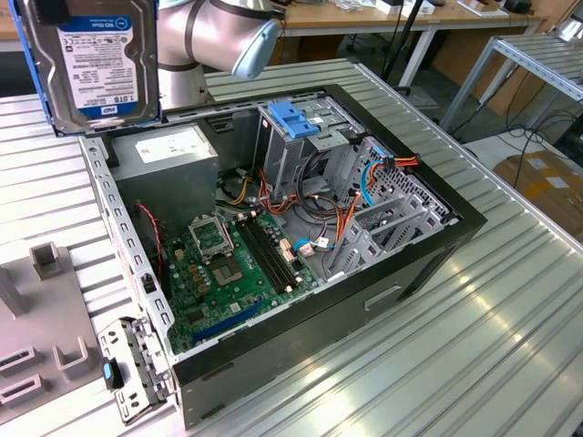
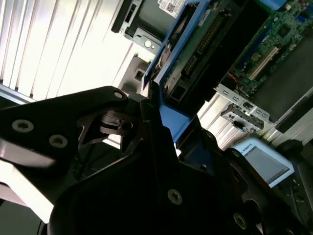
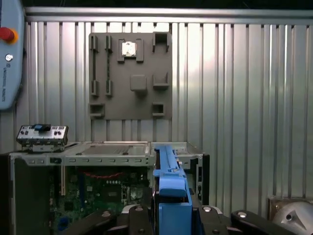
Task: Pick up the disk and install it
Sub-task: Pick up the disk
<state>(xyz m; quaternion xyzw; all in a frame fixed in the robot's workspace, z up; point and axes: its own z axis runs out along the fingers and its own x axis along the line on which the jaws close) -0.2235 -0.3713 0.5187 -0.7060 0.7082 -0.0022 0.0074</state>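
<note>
Though hanging clear of the counter (image 1: pixel 474 364), not yet seated in the open computer case (image 1: pixel 301 350). Upright at the exterior view's upper left, the disk (image 1: pixel 94 64), label facing out, above the case edge near the power supply (image 1: pixel 168 159). In the first wrist view, claw (image 3: pixel 172 218) clamped tight on the disk's blue carrier rail. Inside the case, drive cage (image 1: pixel 305 155) with blue latch (image 1: pixel 293 120), well apart from the disk.
</note>
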